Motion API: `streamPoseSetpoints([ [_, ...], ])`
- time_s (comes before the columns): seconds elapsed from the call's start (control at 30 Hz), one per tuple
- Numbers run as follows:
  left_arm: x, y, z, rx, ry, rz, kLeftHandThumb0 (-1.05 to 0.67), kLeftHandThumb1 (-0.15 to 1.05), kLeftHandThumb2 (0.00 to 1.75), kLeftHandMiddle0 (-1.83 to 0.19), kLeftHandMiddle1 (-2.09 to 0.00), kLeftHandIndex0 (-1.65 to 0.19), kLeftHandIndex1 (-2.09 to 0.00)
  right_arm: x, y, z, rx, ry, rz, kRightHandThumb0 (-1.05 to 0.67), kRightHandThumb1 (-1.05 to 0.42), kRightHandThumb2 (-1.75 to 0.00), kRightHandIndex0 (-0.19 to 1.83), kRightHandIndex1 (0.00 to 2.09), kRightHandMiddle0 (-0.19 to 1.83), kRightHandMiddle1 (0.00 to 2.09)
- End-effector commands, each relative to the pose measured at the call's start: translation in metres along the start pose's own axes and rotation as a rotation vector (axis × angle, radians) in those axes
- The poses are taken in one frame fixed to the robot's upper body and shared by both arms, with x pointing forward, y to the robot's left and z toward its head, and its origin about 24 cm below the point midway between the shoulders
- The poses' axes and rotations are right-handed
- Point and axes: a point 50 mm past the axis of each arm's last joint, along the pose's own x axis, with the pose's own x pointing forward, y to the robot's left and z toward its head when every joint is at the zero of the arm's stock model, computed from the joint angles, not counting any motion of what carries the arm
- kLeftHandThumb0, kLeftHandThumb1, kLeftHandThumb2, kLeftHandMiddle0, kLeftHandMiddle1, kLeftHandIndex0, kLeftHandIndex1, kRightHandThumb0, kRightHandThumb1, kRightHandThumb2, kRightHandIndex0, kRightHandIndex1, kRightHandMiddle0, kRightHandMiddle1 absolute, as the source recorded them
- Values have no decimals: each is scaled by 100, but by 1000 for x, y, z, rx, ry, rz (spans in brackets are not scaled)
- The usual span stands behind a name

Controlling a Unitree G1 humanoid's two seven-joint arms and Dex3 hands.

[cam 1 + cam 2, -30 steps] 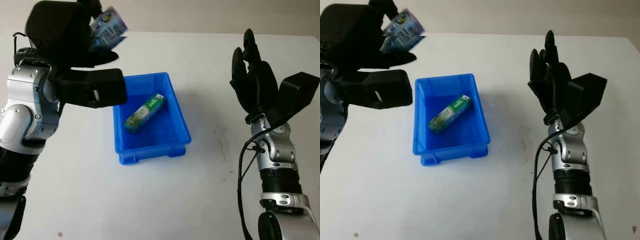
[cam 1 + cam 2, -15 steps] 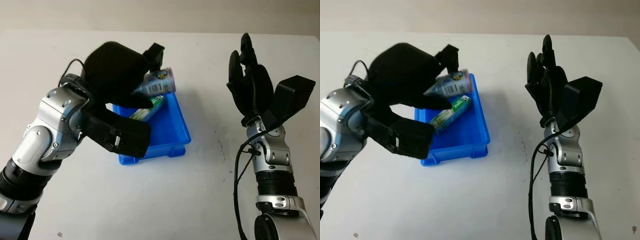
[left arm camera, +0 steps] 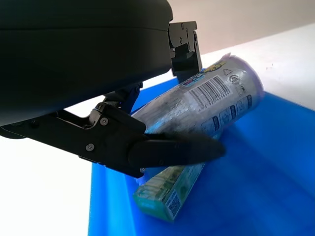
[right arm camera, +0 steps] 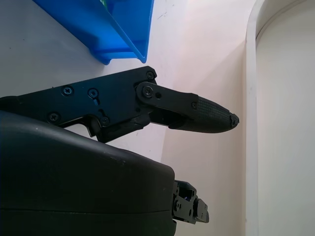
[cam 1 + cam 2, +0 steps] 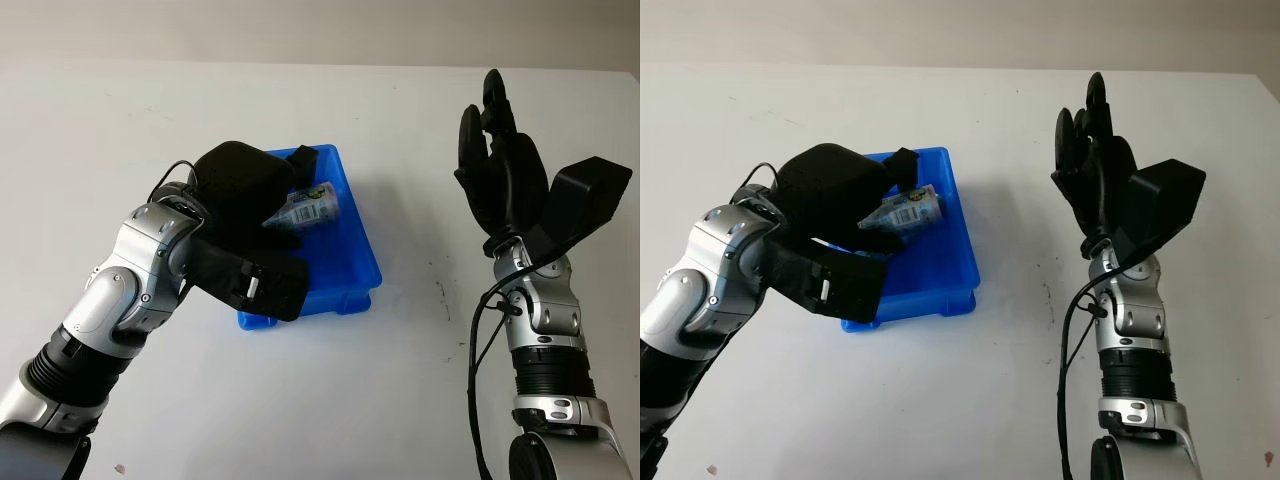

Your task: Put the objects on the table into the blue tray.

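Observation:
The blue tray (image 5: 352,262) stands on the white table, left of centre. My left hand (image 5: 262,205) hangs over the tray's inside, shut on a silvery-blue can (image 5: 311,204) with a barcode label (image 3: 206,93). The can lies nearly level just above the tray floor. Under it, inside the tray, lies a green box (image 3: 170,191), mostly hidden by the hand in the head views. My right hand (image 5: 500,160) is held level, fingers pointing to the back, at the right side of the table, open and holding nothing.
The white table (image 5: 300,400) spreads all around the tray. A small dark mark (image 5: 441,290) shows on the table right of the tray. In the right wrist view a corner of the blue tray (image 4: 123,34) shows past the right hand's finger.
My left hand has carried the can from high at the back left down and to the right into the tray. The right hand has stayed in place.

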Motion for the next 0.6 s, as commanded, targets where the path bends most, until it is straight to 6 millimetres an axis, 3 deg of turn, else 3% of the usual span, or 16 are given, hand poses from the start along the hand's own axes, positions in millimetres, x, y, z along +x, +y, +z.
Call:
streamPoseSetpoints([
  [0.0,-1,1,-3,-48,3,13,-68,105,66,-61,-209,19,-64,-2,-2,1,-7,-2,-4,-61,-105,-62,-19,0,-19,0],
  [0.03,-2,3,-5,-83,-2,20,-66,105,68,-20,-180,19,-46,-2,-2,1,-11,-1,-5,-61,-105,-62,-19,0,-19,0],
  [0.07,-3,7,-7,-140,-8,31,-66,105,69,-2,-117,16,-30,-2,-2,1,-15,1,-8,-61,-105,-62,-19,0,-19,0],
  [0.1,-4,9,-9,-179,-13,38,-65,105,66,5,-71,14,-22,-2,-2,1,-18,1,-9,-61,-105,-62,-19,0,-19,0],
  [0.17,-5,14,-13,-281,-28,51,-65,105,62,10,-24,14,-13,-2,-1,1,-16,0,-9,-61,-105,-62,-19,0,-19,0],
  [0.23,-7,19,-17,-410,-55,70,-65,105,61,12,-13,17,-10,-2,0,0,-11,4,-6,-61,-105,-62,-19,0,-19,0],
  [0.27,-8,22,-20,-482,-64,77,-65,105,57,8,-58,17,-8,-2,0,0,-10,5,-5,-61,-105,-62,-19,0,-19,0],
  [0.33,-10,28,-27,-610,-84,88,-67,105,56,15,-69,19,-5,-2,1,1,-12,3,2,-61,-105,-62,-19,0,-19,0],
  [0.37,-11,31,-31,-654,-91,98,-71,105,57,16,-38,19,-4,-2,1,1,-12,1,6,-61,-105,-62,-19,0,-19,0],
  [0.4,-11,34,-34,-691,-102,119,-73,105,57,17,-24,18,-3,-1,2,1,-14,0,9,-60,-105,-63,-19,0,-19,0],
  [0.43,-12,37,-38,-729,-116,145,-75,105,57,6,-23,16,-4,-1,2,1,-14,-3,13,-60,-105,-63,-19,0,-19,0],
  [0.57,-12,43,-52,-934,-157,256,-68,105,56,11,-7,11,-6,1,5,2,-13,-12,28,-60,-105,-64,-19,0,-19,0],
])
